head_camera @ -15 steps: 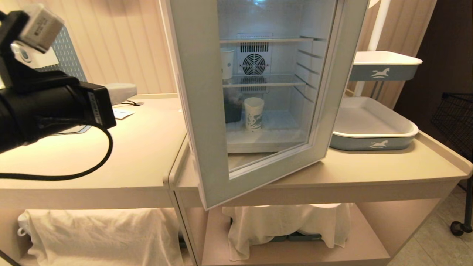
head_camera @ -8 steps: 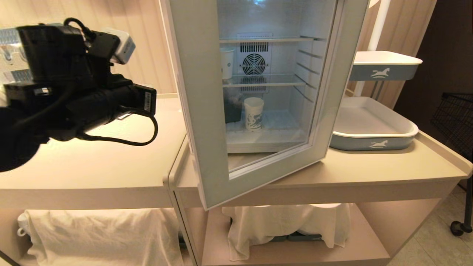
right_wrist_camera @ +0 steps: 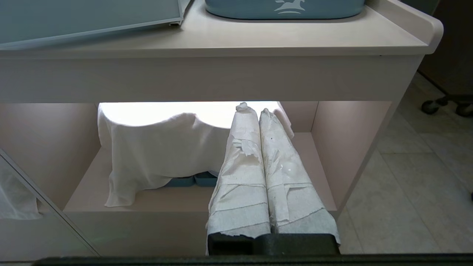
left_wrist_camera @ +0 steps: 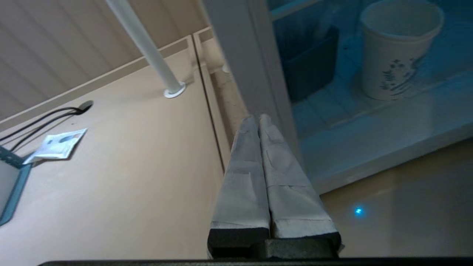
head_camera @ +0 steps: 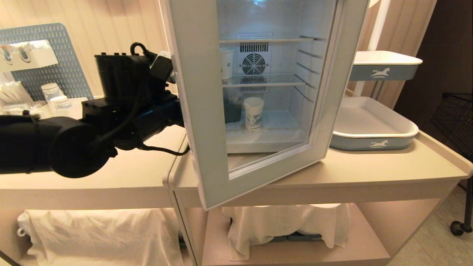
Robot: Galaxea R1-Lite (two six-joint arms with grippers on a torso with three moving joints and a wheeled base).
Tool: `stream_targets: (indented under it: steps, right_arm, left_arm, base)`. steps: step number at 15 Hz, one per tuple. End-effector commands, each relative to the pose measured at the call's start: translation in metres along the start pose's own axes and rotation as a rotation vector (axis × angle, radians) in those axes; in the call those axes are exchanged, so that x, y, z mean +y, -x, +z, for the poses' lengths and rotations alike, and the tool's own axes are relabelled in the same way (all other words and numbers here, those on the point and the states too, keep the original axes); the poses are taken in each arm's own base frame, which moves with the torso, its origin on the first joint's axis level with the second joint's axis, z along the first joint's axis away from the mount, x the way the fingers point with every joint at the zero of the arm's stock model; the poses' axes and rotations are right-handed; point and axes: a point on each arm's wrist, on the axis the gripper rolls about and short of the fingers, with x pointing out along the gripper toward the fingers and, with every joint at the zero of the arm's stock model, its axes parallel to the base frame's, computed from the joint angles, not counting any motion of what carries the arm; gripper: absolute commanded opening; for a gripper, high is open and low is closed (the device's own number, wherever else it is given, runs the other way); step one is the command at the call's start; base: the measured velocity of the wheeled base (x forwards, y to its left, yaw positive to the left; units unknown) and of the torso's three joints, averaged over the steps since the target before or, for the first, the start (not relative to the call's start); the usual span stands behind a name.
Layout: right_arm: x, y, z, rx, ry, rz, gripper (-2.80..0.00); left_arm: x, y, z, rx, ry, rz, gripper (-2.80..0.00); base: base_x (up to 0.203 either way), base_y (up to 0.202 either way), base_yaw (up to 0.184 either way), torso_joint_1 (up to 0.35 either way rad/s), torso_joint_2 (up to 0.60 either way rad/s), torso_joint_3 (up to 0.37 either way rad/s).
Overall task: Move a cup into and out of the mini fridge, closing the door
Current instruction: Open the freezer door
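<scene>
Cup (left_wrist_camera: 400, 55) inside fridge, apart from pressed-together empty left fingers (left_wrist_camera: 245, 147), seemingly behind door (head_camera: 199, 111).

Head cam: high, facing fwd/down at the mini fridge (head_camera: 266, 74) w/ door (head_camera: 207, 111) ajar. Left wrist cam: close, low over the surface (left_wrist_camera: 111, 166), by the door's edge, also sees the cup (left_wrist_camera: 399, 51). Right wrist cam: low, faces the under-shelf (right_wrist_camera: 177, 199); shares the white cloth (right_wrist_camera: 155, 147) w/ head.
</scene>
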Motion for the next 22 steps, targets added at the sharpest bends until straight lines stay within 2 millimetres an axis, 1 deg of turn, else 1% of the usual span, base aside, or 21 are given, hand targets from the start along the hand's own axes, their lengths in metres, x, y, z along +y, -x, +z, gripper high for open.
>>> stream_targets:
  steps: [1, 3, 5, 9, 13, 16, 18, 22]
  right_arm:
    - [0.000, 0.000, 0.000, 0.001, 0.001, 0.002, -2.80]
    - [0.000, 0.000, 0.000, 0.001, 0.001, 0.000, -2.80]
    - [0.000, 0.000, 0.000, 0.001, 0.001, 0.001, -2.80]
    - [0.000, 0.000, 0.000, 0.001, 0.001, 0.002, -2.80]
    - [0.000, 0.000, 0.000, 0.001, 0.001, 0.000, -2.80]
    - [0.000, 0.000, 0.000, 0.001, 0.001, 0.002, -2.80]
    - [0.000, 0.000, 0.000, 0.001, 0.001, 0.000, -2.80]
    - [0.000, 0.000, 0.000, 0.001, 0.001, 0.000, -2.80]
  left_arm:
    - [-0.013, 0.003, 0.001, 0.000, 0.021, -0.039, -2.80]
    - [-0.020, 0.009, 0.007, -0.024, 0.035, -0.062, -2.80]
    - [-0.028, 0.021, 0.017, -0.054, 0.073, -0.100, -2.80]
    - [-0.045, 0.055, 0.031, -0.092, 0.137, -0.200, -2.80]
    - [-0.080, 0.093, 0.052, -0.156, 0.199, -0.363, -2.80]
    - [-0.106, 0.117, 0.063, -0.179, 0.231, -0.439, -2.80]
    - [-0.120, 0.123, 0.064, -0.174, 0.229, -0.455, -2.80]
    - [-0.122, 0.121, 0.065, -0.168, 0.232, -0.437, -2.80]
  base:
    - [0.000, 0.000, 0.000, 0.000, 0.00, 0.000]
    - [0.000, 0.000, 0.000, 0.000, 0.00, 0.000]
    - [0.000, 0.000, 0.000, 0.000, 0.00, 0.000]
    - [0.000, 0.000, 0.000, 0.000, 0.00, 0.000]
    - [0.000, 0.000, 0.000, 0.000, 0.00, 0.000]
    - [0.000, 0.000, 0.000, 0.000, 0.00, 0.000]
    - [0.000, 0.000, 0.000, 0.000, 0.00, 0.000]
    - [0.000, 0.000, 0.000, 0.000, 0.00, 0.000]
